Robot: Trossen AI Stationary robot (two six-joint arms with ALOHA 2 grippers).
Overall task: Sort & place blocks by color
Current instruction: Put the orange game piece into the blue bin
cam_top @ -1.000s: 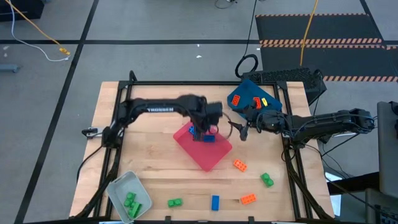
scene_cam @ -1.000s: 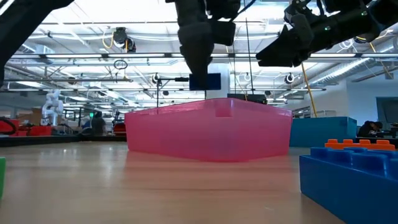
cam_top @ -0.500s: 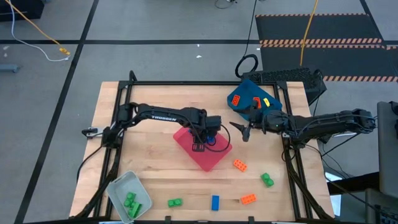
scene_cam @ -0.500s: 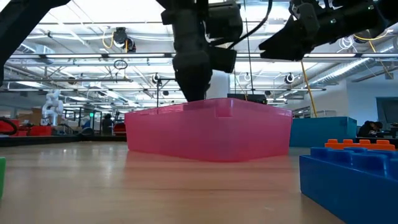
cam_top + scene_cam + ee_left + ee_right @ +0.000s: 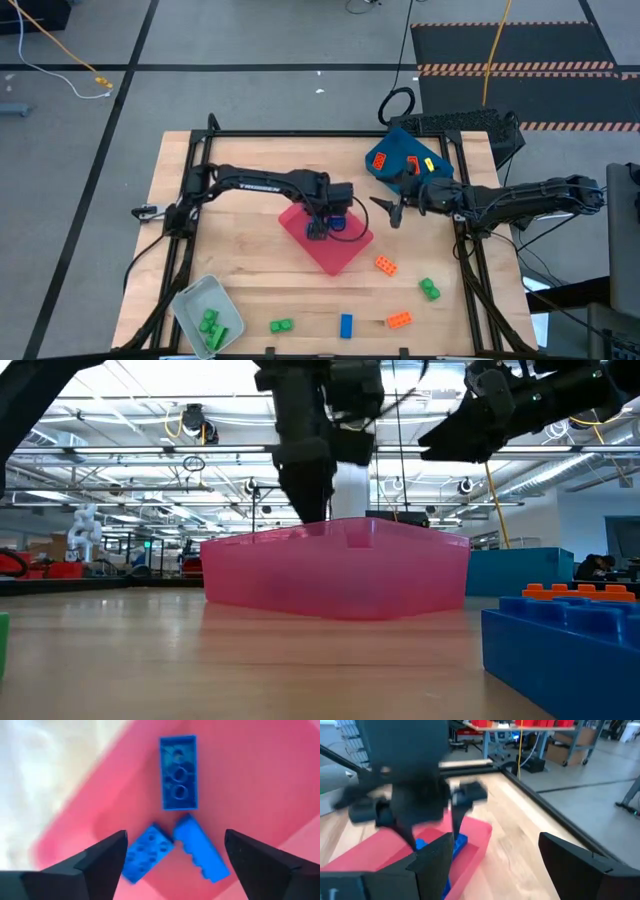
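The pink-red tray (image 5: 322, 245) sits mid-table with three blue blocks (image 5: 178, 772) lying loose on its floor. My left gripper (image 5: 175, 836) hangs open just above them, fingers pointing down into the tray (image 5: 335, 570), touching none. My right gripper (image 5: 390, 211) hovers open between the pink tray and the dark blue tray (image 5: 392, 150), which holds orange blocks (image 5: 381, 160). Green blocks (image 5: 210, 322) lie in the pale grey tray (image 5: 192, 297). Loose on the table are orange blocks (image 5: 385, 265), green blocks (image 5: 429, 289) and a blue block (image 5: 346, 325).
A black frame (image 5: 300, 133) rims the table's far and side edges. Cables and a black mat (image 5: 450, 125) lie beyond the far right corner. Bare wood (image 5: 240, 260) stretches left of the pink tray. A blue block (image 5: 560, 650) stands close before the low camera.
My left gripper has come down into the pink tray with a blue block and let it go. The block now lies on the tray floor beside the other two.
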